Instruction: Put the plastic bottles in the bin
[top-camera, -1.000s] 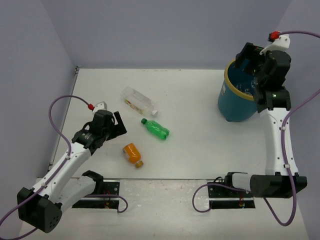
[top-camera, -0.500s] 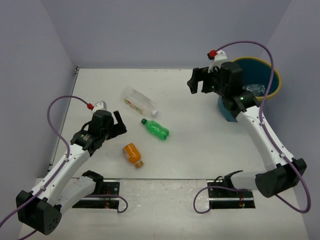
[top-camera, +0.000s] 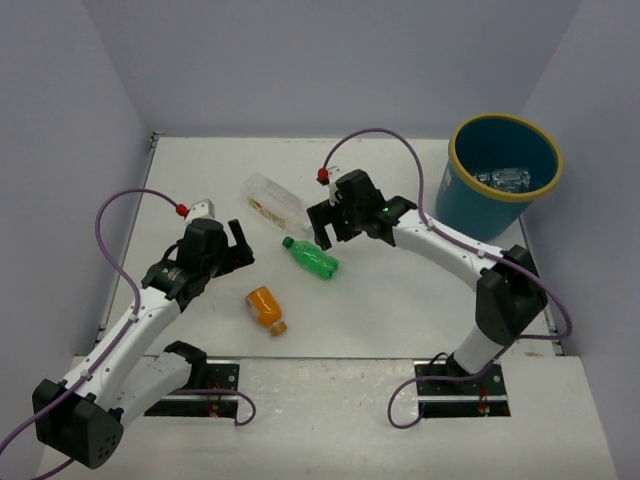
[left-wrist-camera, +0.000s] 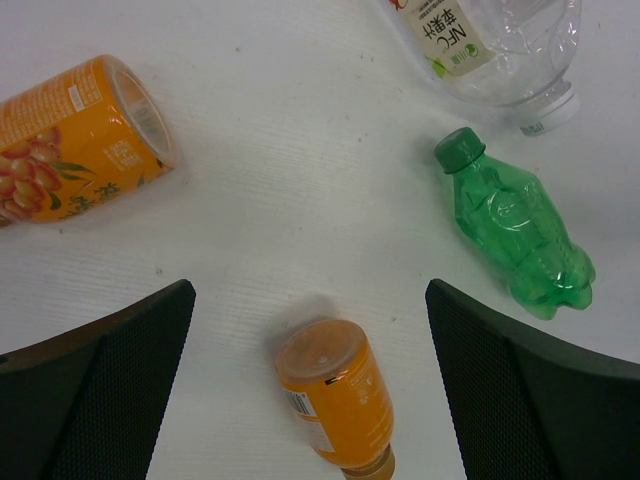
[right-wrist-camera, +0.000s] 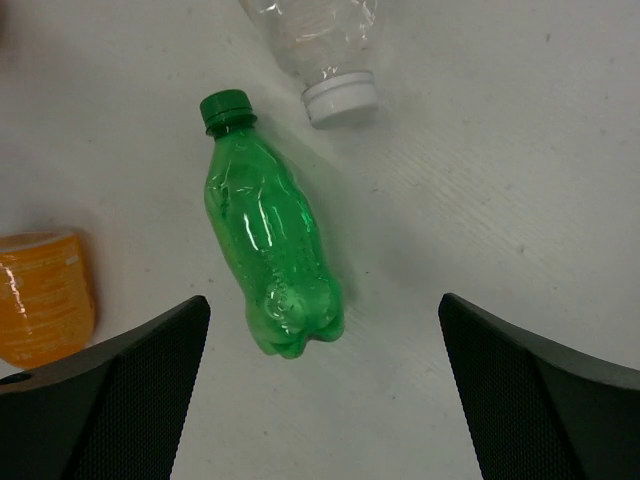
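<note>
Four bottles lie on their sides on a white table (top-camera: 400, 310). The green bottle (top-camera: 312, 257) sits near the middle, cap pointing toward the far left. The clear bottle (top-camera: 275, 200) lies just beyond the green bottle on its far-left side, its white cap close to the green cap but not touching. One orange bottle (top-camera: 265, 307) lies near the green bottle on its near-left side, apart from it. The bin (top-camera: 475, 212), teal with a yellow rim, stands upright well to the far right of the green bottle; more bottles (top-camera: 503, 180) lie inside it. The right claw (top-camera: 322, 228) hangs just over the green bottle's far side, fingers spread wide and holding nothing; its wrist view shows the green bottle between the two spread fingers. The left claw (top-camera: 240, 248) hovers to the left of the green bottle, also spread wide and empty. Its wrist view shows a second orange bottle (left-wrist-camera: 80, 115) farther left of the green bottle, though its end is cut off by the frame edge.
</note>
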